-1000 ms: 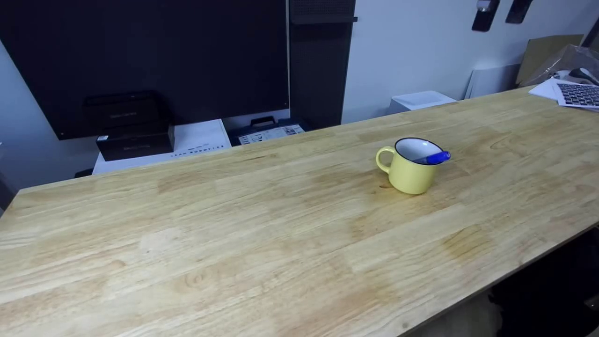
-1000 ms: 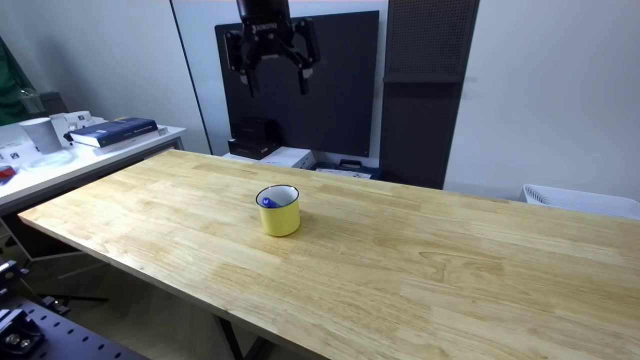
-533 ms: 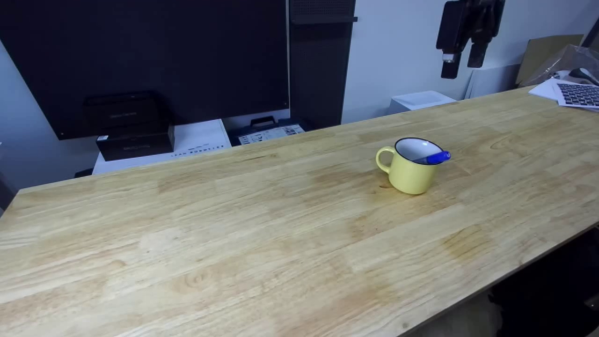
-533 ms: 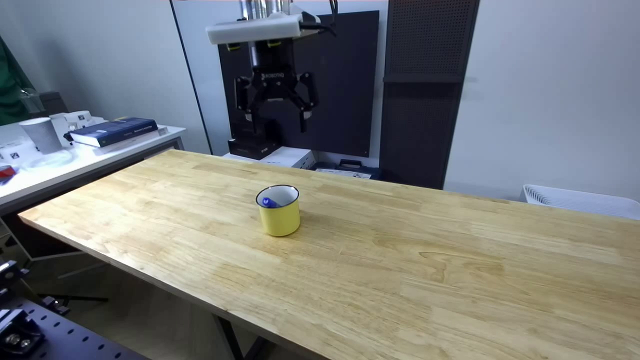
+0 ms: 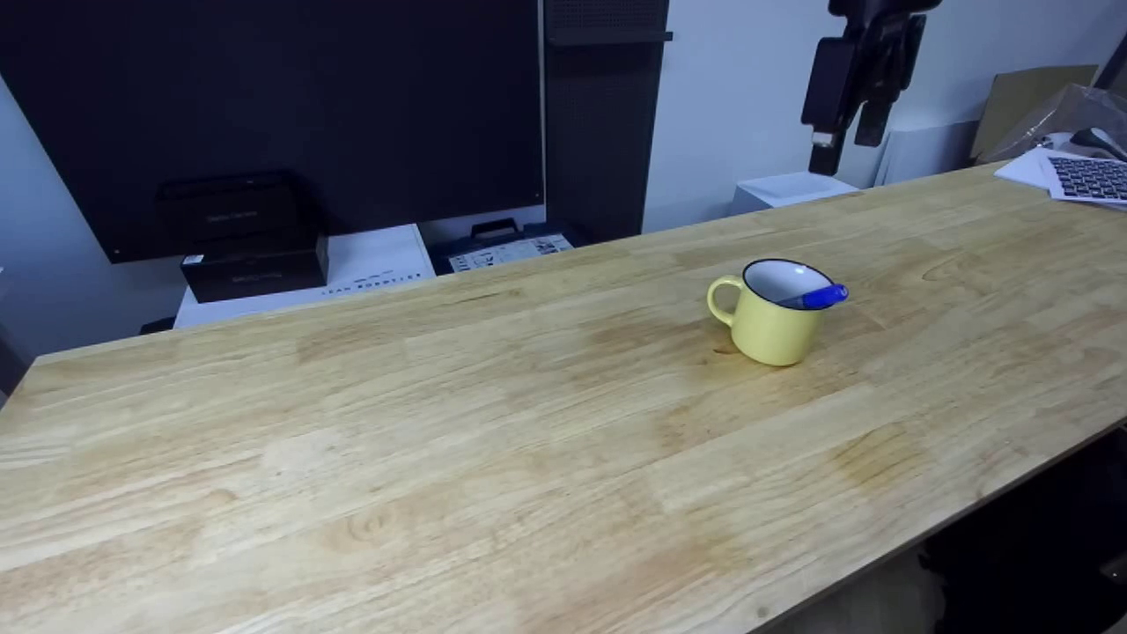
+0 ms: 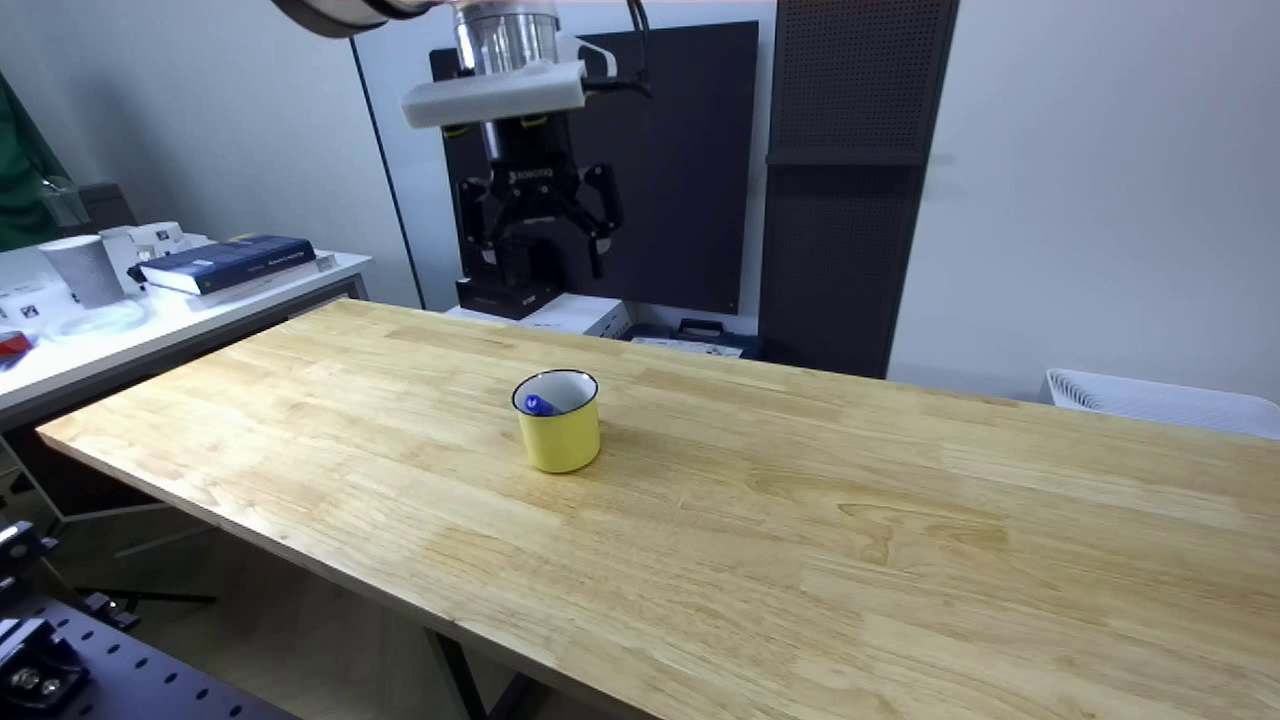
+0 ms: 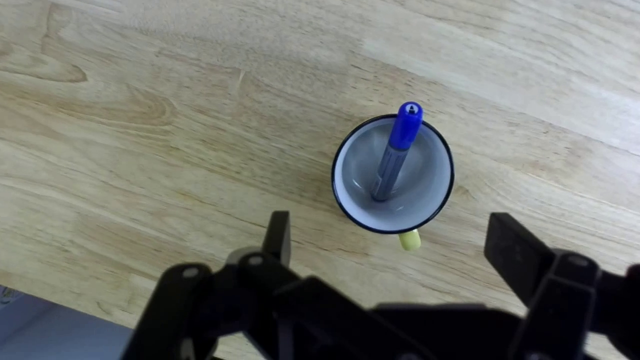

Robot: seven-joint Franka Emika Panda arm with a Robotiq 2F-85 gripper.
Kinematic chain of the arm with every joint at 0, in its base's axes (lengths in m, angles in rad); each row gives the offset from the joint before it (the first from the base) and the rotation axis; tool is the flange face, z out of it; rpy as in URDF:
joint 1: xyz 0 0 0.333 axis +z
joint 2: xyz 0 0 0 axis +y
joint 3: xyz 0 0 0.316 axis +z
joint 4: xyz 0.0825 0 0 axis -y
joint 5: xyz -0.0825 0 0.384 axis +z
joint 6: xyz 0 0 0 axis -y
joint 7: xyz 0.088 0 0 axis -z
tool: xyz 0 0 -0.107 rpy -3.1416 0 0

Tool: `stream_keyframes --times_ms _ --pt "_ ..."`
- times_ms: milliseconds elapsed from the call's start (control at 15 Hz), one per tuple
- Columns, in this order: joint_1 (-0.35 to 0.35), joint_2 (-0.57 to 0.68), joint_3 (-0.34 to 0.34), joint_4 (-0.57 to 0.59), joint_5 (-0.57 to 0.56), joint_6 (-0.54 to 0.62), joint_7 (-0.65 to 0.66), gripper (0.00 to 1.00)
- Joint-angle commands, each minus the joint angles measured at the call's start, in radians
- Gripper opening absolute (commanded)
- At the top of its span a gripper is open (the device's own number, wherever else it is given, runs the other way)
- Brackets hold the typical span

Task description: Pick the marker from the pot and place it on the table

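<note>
The blue marker [image 5: 824,296] leans inside the pale-yellow mug, its blue cap over the rim. It also shows in an exterior view [image 6: 541,405] and in the wrist view [image 7: 396,152]. The mug, the pot [image 5: 775,335], stands upright on the wooden table [image 5: 440,458]; it shows in an exterior view [image 6: 562,446] and in the wrist view [image 7: 432,185]. My gripper [image 6: 550,266] is open and empty, pointing down, well above the table and mug. In the wrist view the fingers [image 7: 390,221] are wide apart, with the mug ahead of them and its handle toward the gripper.
A white side desk [image 6: 30,375] with a dark blue book [image 6: 225,264] and a cup stands beside the table. A keyboard [image 5: 1092,179] lies at the table's far end. A dark board [image 5: 282,106] and black boxes [image 5: 255,271] are behind the table.
My gripper has come down from the top of both exterior views, staying open, and has shifted slightly left in one. The mug and marker have not moved.
</note>
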Motion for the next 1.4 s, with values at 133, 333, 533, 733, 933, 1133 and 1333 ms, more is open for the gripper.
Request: stream_keyframes --times_ms 133,333,533,733,933,1133,1333 --pt "0.021 0.009 0.011 -0.127 -0.046 0.177 0.054 1.00" --pt "0.019 0.033 0.010 -0.175 -0.043 0.235 0.051 1.00" --pt "0.016 0.055 0.004 -0.211 -0.047 0.275 0.050 1.00" --pt "0.020 0.084 0.000 -0.218 -0.051 0.294 0.057 1.00" --pt "0.023 0.112 -0.003 -0.202 -0.052 0.295 0.060 1.00" --pt "0.022 0.133 -0.003 -0.184 -0.049 0.291 0.056 1.00" --pt "0.020 0.153 -0.001 -0.162 -0.044 0.284 0.052 1.00"
